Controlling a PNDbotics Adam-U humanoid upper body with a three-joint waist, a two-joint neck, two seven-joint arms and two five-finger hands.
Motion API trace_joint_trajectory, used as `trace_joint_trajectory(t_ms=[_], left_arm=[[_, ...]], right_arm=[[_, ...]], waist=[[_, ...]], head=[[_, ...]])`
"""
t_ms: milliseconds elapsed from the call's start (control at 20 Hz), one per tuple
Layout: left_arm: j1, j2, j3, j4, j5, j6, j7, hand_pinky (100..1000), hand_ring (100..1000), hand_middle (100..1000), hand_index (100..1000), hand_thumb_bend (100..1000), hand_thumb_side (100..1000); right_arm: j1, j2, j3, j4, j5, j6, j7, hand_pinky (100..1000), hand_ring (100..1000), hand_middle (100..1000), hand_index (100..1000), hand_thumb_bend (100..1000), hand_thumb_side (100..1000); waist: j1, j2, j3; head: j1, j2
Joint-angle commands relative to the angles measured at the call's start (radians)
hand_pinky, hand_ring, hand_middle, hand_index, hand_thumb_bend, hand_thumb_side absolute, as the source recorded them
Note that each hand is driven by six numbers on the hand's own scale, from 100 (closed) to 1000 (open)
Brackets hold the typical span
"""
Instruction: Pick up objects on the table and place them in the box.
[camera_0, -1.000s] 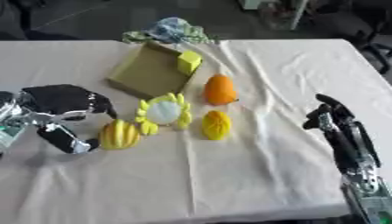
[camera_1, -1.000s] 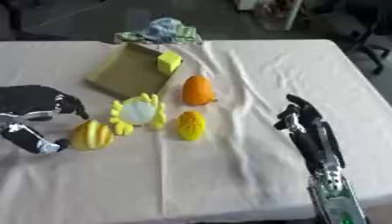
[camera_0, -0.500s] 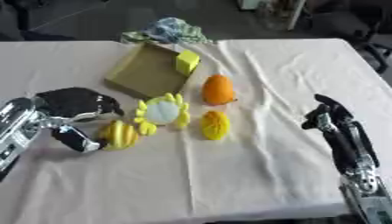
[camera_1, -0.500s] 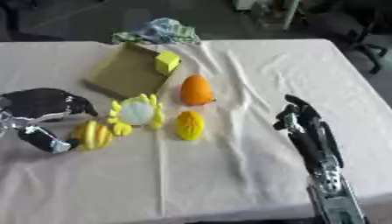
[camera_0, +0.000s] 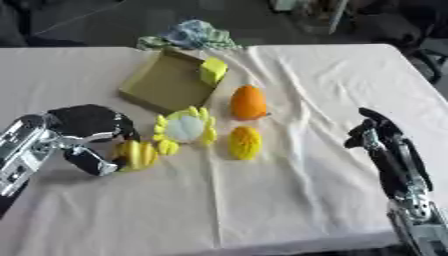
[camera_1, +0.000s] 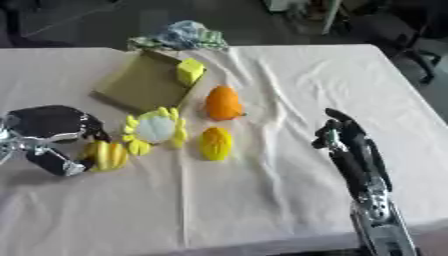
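Clearly, in the left eye view, the left hand (camera_0: 83, 135) sits at about 8 o'clock on the table (camera_0: 289, 200), fingers and thumb curled around a ribbed yellow fruit (camera_0: 137, 154) — a grip that looks ready to lift it toward the box (camera_0: 162, 87). That box lies at 11 o'clock, shallow and tilted, with one yellow block (camera_0: 213, 71) against its far right wall and nothing else visible inside. A yellow-rimmed white piece (camera_0: 185, 128), an orange fruit (camera_0: 248, 102) and a bumpy yellow fruit (camera_0: 245, 142) wait near the centre, all outside it. In the right eye view, the right hand (camera_1: 346, 142) stands idle at 4 o'clock, fingers up and relaxed, holding nothing — probably parked clear of the work. Crumpled cloth (camera_1: 179, 36) lies beyond the box.
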Motion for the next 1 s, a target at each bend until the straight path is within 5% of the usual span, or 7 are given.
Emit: trace_joint_trajectory(t_ms=[50,500,1000], left_arm=[[-0.016,0.030,0.022,-0.042,0.025,0.006,0.020,608,480,482,655,105,205],[-0.073,0.044,0.102,-0.117,0.101,0.063,0.016,609,460,457,637,100,195],[-0.209,-0.147,0.170,0.206,-0.128,0.079,0.160,615,472,470,657,100,195]], right_arm=[[-0.006,-0.012,-0.004,-0.010,0.001,0.000,-0.001,554,500,506,850,100,590],[-0.003,-0.014,0.001,-0.007,0.000,0.000,0.003,555,500,505,850,100,591],[-0.011,-0.001,0.024,-0.003,-0.014,-0.001,0.024,554,499,505,850,100,596]], waist=[[0.012,-0.014,-0.001],[0.011,-0.018,-0.006],[-0.009,-0.008,-0.055]], head=[[-0.005,-0.003],[-0.005,-0.003],[0.027,-0.003]])
